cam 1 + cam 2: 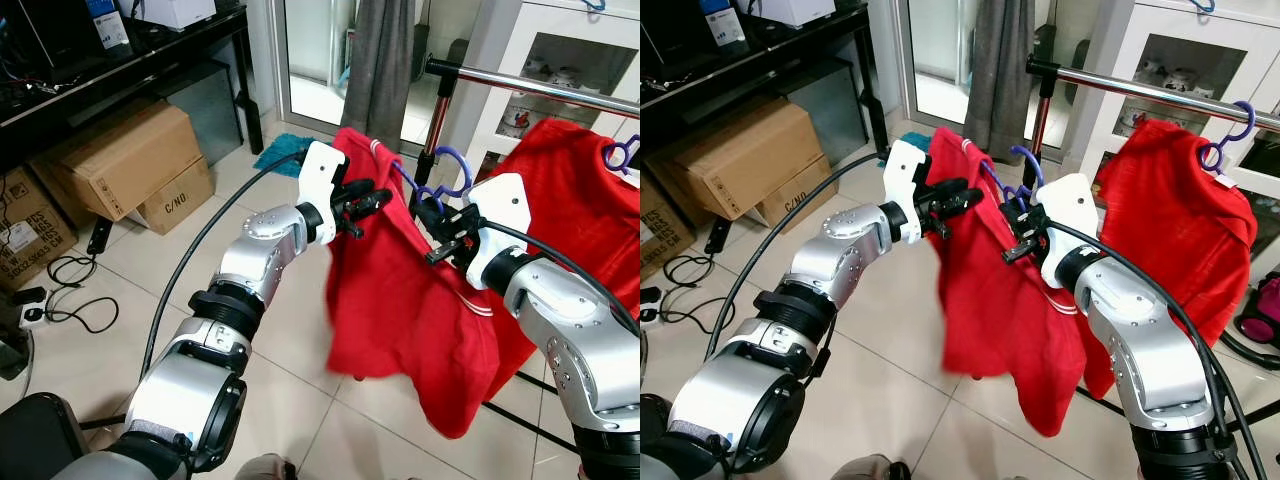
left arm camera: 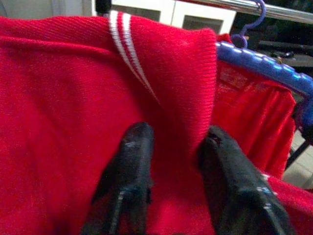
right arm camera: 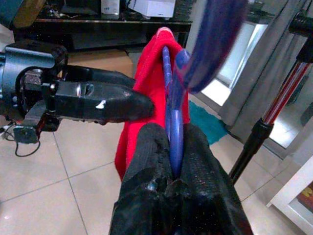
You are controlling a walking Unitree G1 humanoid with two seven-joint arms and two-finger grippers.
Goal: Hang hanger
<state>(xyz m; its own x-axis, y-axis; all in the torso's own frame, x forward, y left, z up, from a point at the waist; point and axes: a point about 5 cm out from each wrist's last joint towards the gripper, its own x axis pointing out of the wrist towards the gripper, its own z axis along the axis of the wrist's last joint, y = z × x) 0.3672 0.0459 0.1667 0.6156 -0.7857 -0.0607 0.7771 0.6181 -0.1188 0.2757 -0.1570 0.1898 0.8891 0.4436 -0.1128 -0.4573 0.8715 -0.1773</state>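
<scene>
Below a chrome rail (image 1: 540,85), left pincer (image 1: 368,204) is open at knitted red shirt (image 1: 400,310); right pincer (image 1: 440,232) clamps curved blue hanger (image 1: 425,190)

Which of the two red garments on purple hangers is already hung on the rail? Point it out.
The red garment on the robot's right: its purple plastic hanger hook is over the chrome rail. The other red garment is held below the rail by the right gripper.

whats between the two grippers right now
A fold of the red shirt draped on the blue hanger spans from the left gripper to the right gripper, best seen in the left eye view.
</scene>
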